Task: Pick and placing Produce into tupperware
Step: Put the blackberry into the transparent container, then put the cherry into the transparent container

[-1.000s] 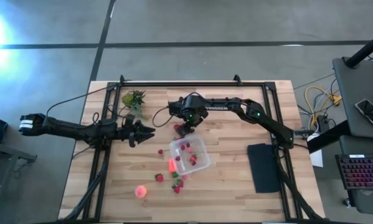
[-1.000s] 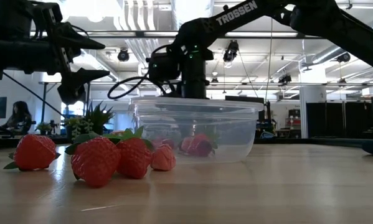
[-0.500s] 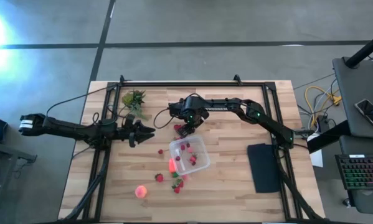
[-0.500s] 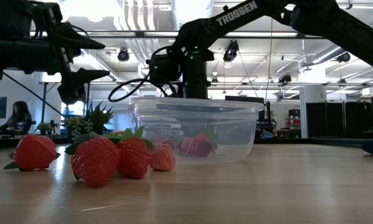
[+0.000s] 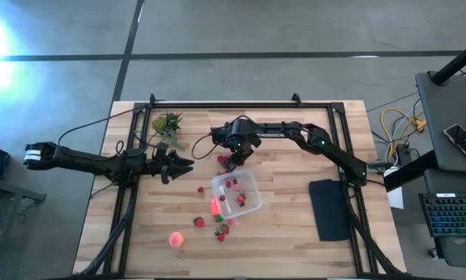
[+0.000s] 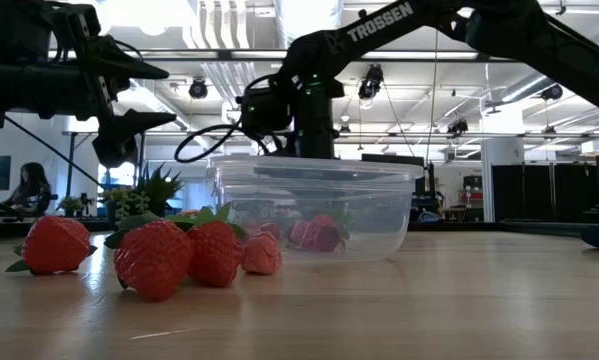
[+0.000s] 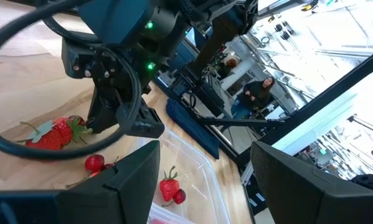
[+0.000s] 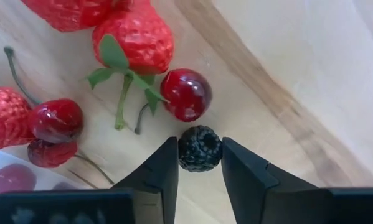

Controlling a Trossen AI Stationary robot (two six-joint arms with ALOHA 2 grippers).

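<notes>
High view: the right gripper [image 5: 228, 163] is down at the table, just beside the tupperware [image 5: 237, 194]'s far corner; strawberries [image 5: 221, 231] lie around the tub. The left gripper [image 5: 183, 165] waits well apart, fingers spread.

Low view: strawberries [image 6: 154, 258] sit before the tupperware [image 6: 314, 210].

Right wrist view: the fingers [image 8: 158, 174] close narrowly on a blackberry [image 8: 199, 149], cherries [image 8: 185, 94] just beyond.

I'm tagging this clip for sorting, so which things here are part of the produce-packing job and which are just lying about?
Part of the job:
- strawberries on the table
- orange-pink fruit
- blackberry, between the right gripper fingers
- cherries
- tupperware, some berries inside

Lying about:
- green leafy clump
- black pad
- left gripper, waiting, open
</notes>
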